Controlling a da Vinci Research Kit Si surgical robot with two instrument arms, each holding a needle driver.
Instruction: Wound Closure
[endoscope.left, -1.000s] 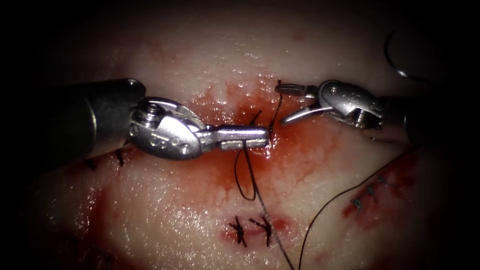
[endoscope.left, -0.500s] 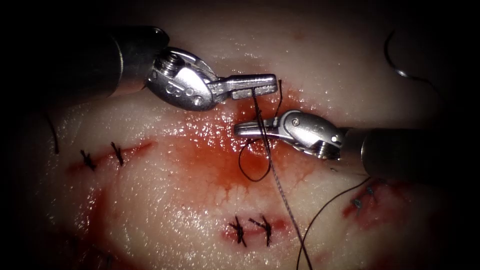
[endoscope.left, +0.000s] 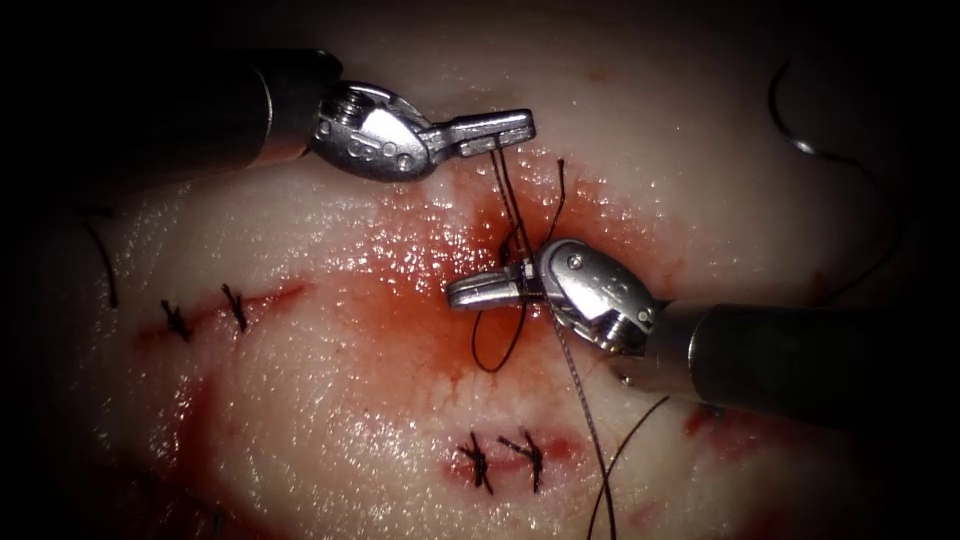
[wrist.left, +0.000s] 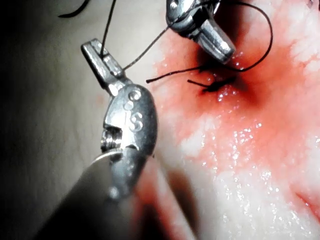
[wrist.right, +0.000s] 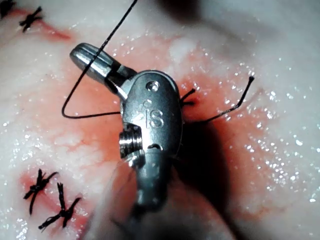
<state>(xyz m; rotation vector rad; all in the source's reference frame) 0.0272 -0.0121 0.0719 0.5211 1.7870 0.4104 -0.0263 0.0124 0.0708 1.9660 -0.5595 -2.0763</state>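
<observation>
My left tool hangs above the far side of the cut, jaws shut on the dark thread, which runs across my right tool and curves in a slack loop to the stitch site in the tissue. The left wrist view has the same grip, with thread leaving the jaw tips. My right tool lies over the red-stained cut, pointing left, its jaws shut, with the thread lying across them. A slack loop hangs below them. The curved needle lies free on the tissue at the far right, held by neither tool.
Finished stitches sit near the front and on the left. A short thread tail stands up beside the stitch site. Red fluid spreads around the cut. A long strand trails to the front edge.
The left tool has lifted away from the cut toward the far side, drawing thread up. The right tool's jaws have closed, and it has moved left and nearer, against the thread.
</observation>
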